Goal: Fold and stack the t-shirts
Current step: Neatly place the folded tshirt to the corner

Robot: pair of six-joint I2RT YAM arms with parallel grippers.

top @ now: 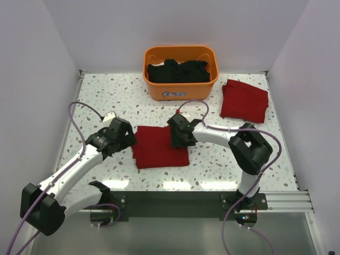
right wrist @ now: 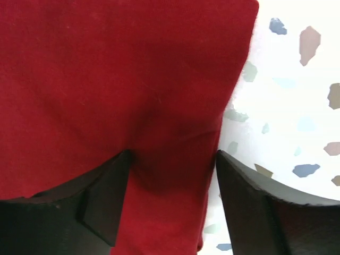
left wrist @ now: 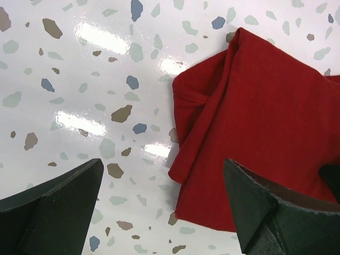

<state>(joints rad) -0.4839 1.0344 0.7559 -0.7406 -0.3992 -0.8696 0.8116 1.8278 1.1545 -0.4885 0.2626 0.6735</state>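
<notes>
Right wrist: right gripper is straddling the edge of the folded t-shirt, jaws apart; left gripper is hovering wide open.

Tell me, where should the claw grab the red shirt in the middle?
Probably its right edge, from above with the right claw. The shirt lies flat and folded, so only the stacked layers at an edge give something to pinch.
</notes>
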